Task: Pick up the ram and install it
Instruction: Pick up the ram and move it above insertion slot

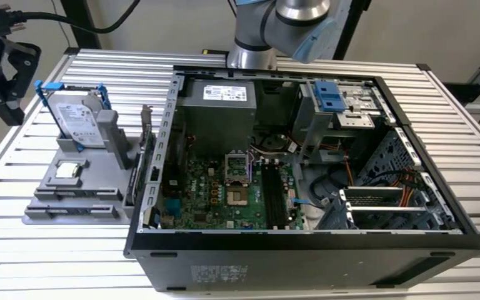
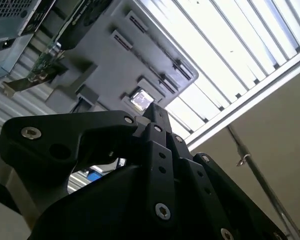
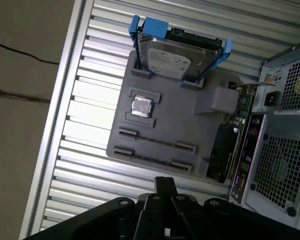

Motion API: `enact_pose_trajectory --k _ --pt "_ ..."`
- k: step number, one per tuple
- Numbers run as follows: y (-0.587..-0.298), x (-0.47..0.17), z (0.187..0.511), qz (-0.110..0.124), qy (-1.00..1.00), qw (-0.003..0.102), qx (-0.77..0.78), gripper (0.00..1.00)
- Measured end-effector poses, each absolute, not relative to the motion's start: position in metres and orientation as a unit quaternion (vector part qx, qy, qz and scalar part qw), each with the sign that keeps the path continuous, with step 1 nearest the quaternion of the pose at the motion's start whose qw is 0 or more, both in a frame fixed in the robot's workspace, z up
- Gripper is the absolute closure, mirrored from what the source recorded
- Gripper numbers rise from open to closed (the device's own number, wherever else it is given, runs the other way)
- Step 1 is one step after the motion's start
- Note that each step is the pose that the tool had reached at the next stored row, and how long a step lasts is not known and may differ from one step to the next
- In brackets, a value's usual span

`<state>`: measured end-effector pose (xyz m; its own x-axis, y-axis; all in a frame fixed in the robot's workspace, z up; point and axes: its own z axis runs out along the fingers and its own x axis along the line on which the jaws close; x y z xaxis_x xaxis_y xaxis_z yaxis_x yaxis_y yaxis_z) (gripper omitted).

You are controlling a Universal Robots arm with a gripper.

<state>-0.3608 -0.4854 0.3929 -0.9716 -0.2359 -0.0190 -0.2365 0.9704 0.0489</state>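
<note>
My gripper (image 1: 7,109) hangs at the exterior view's far left, above the table edge and beside the grey parts holder (image 1: 98,209). Its black fingers (image 3: 165,186) meet at the tips in both wrist views, and nothing shows between them (image 2: 155,114). The ram is in view. The holder's long narrow slots (image 3: 155,142) hold thin ram sticks. The open computer case (image 1: 307,240) lies on its side to the holder's right, its green motherboard (image 1: 215,194) exposed with dark memory slots (image 1: 272,194) running beside the processor socket.
On the holder stand a silver hard drive in a blue frame (image 3: 175,57), a small square silver chip (image 3: 141,106) and an upright expansion card (image 3: 240,107). Everything rests on a slatted metal table (image 1: 48,262). The arm's base (image 1: 257,37) rises behind the case.
</note>
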Motion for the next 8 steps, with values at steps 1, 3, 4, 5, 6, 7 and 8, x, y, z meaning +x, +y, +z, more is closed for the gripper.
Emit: enact_pose_trajectory --k 1,3,4,5,6,7,8 --pt "-0.4853 -0.3608 0.3929 0.025 0.992 0.006 -0.127 1.00" --pt "-0.4853 -0.3608 0.3929 0.026 0.989 0.006 -0.142 1.00" --pt "-0.4853 -0.3608 0.3929 0.026 0.988 0.006 -0.150 1.00" --pt "-0.4853 -0.3608 0.3929 0.026 0.987 0.006 -0.158 1.00" --pt "-0.4853 -0.3608 0.3928 0.026 0.986 0.005 -0.166 1.00" --pt "-0.4853 -0.3608 0.3929 0.026 0.985 0.005 -0.173 1.00" --pt "-0.4853 -0.3608 0.3929 0.026 0.983 0.005 -0.180 1.00"
